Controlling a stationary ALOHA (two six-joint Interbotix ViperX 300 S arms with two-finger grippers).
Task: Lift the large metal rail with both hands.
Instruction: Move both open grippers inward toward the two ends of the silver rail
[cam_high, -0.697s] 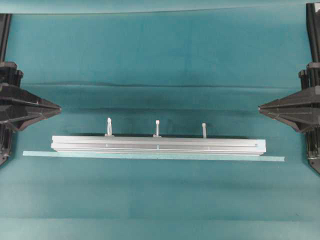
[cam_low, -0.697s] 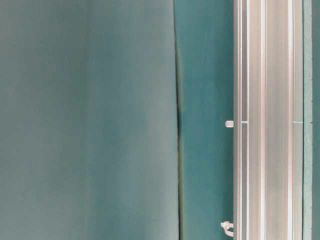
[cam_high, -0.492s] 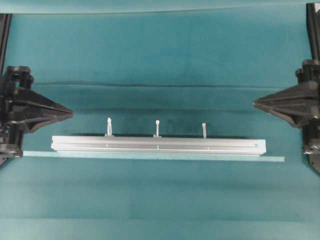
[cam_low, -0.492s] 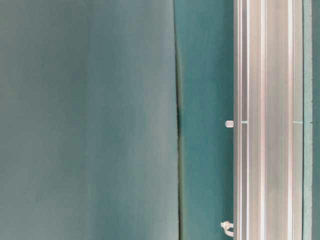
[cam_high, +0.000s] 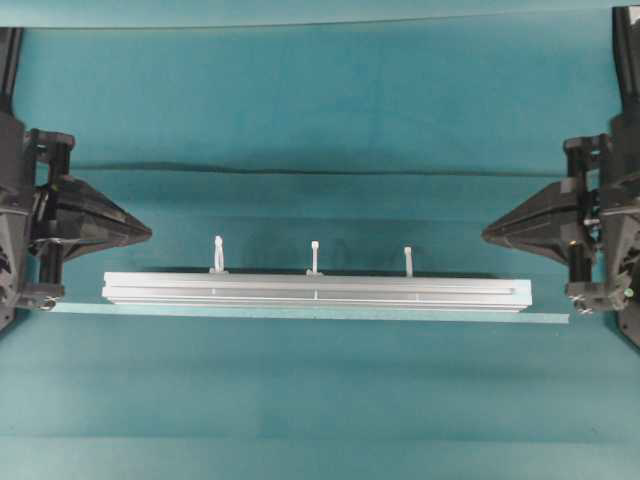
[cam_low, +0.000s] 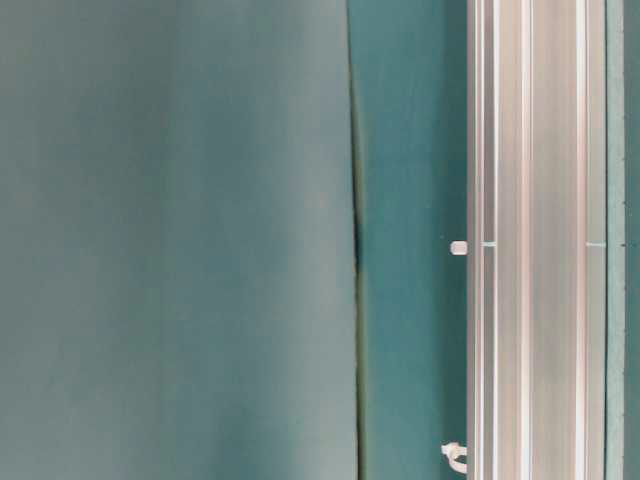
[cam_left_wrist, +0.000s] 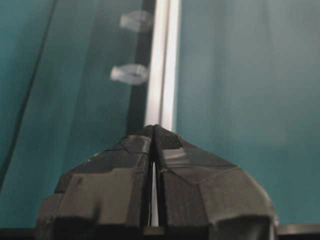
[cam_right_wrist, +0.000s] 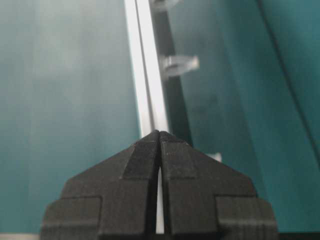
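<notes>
Teal cloth-covered table (cam_high: 320, 120) fills the overhead view. The large metal rail (cam_high: 316, 292) lies flat on it, just below frame centre, long axis running left to right across the picture, its three white zip ties (cam_high: 314, 256) sticking out on the upper side. A thin pale tape strip (cam_high: 548, 318) lies along its lower edge, reaching past both rail ends. Left gripper (cam_high: 148, 232) sits at the left edge, tip pointing right; right gripper (cam_high: 485, 233) at the right edge, tip pointing left. Both tips sit a little above the rail's line in the picture and are clear of it. The left tip is slightly inboard of the rail's left end; the right tip is slightly inboard of the right end. Each wrist view looks straight down the rail's length, rail just ahead of the tip. Fingers of both pressed together, nothing held. Judgement: each must spread and drop onto its own rail end; neither arm is clearly nearer.
</notes>
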